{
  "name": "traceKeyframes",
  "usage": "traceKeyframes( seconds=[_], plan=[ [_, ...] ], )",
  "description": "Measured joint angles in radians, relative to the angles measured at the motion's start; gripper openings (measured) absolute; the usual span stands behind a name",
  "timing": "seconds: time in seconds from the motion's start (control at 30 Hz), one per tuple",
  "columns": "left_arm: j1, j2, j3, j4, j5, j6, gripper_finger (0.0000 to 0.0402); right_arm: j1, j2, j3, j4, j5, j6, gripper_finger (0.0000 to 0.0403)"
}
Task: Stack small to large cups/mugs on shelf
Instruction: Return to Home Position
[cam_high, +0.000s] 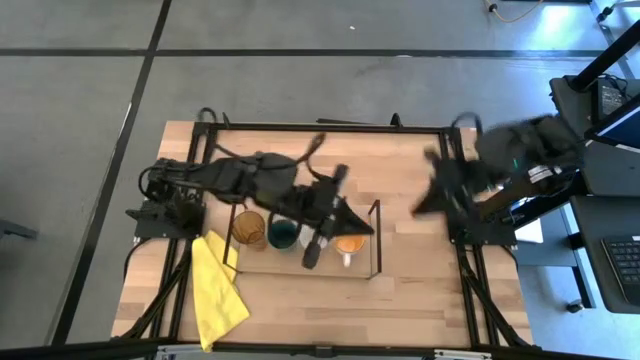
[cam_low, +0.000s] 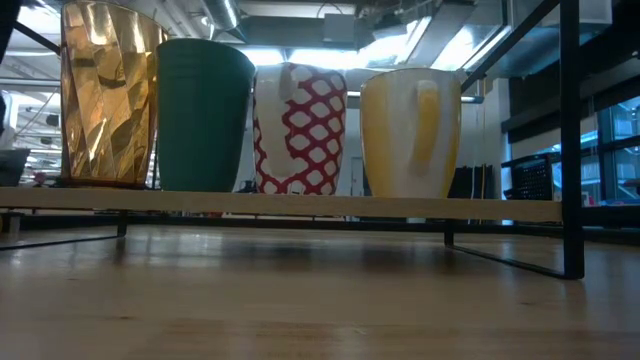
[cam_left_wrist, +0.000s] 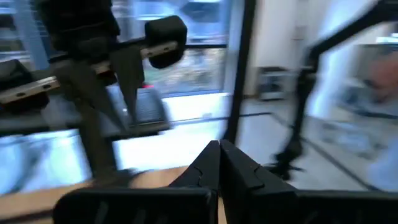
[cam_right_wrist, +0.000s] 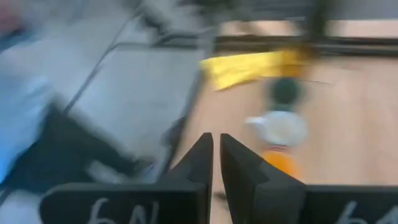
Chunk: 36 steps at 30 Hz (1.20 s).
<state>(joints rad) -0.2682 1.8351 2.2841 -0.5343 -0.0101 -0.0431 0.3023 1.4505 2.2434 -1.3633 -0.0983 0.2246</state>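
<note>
crowding shelf (cam_low: 300, 208): four cups (cam_low: 300, 130) (right end spare)

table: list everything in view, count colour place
tumbler: one, amber, shelf's left end
cup: one, dark green, beside the tumbler
patterned mug: one, white and red, third along
yellow mug: one, yellow, shelf's right end
shelf: one, light wood, black wire ends, mid-table
cloth: one, yellow, table, left of shelf in the high view
table: one, light wood, under everything
left gripper: one, dark, shut, over the shelf
right gripper: one, dark, shut, table's right side
</note>
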Motion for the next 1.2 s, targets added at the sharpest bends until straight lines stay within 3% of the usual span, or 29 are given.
traceKeyframes(
  seconds=[0.1, 0.2, 0.3, 0.4, 0.5, 0.63, 0.8, 1.0, 1.2],
  plan=[
    [0.047, 0.006, -0.086, 0.163, 0.179, 0.019, 0.0000, 0.090, -0.008, -0.061, 0.071, -0.082, -0.072, 0.0032],
    [0.102, -0.001, -0.206, 0.389, 0.309, -0.004, 0.0000, 0.131, -0.038, -0.182, 0.293, -0.204, -0.188, 0.0032],
    [0.154, -0.004, -0.318, 0.583, 0.405, -0.091, 0.0000, 0.102, -0.110, -0.364, 0.555, -0.375, -0.237, 0.0032],
    [0.207, -0.042, -0.396, 0.643, 0.447, -0.181, 0.0000, 0.019, -0.224, -0.555, 0.615, -0.397, -0.187, 0.0032],
    [0.278, -0.141, -0.429, 0.546, 0.439, -0.198, 0.0000, -0.066, -0.361, -0.701, 0.700, -0.387, -0.126, 0.0032],
    [0.321, -0.234, -0.434, 0.419, 0.356, -0.411, 0.0000, -0.125, -0.557, -0.788, 0.818, -0.350, -0.077, 0.0032],
    [0.254, -0.286, -0.435, 0.435, 0.345, -0.306, 0.0000, -0.129, -0.706, -0.855, 0.818, -0.221, -0.037, 0.0032],
    [0.206, -0.334, -0.436, 0.321, 0.118, -0.229, 0.0000, -0.129, -0.807, -0.930, 0.872, -0.244, -0.033, 0.0032],
    [0.126, -0.414, -0.434, 0.140, -0.054, -0.273, 0.0000, -0.129, -0.852, -1.006, 0.825, -0.274, 0.087, 0.0032]
  ],
)
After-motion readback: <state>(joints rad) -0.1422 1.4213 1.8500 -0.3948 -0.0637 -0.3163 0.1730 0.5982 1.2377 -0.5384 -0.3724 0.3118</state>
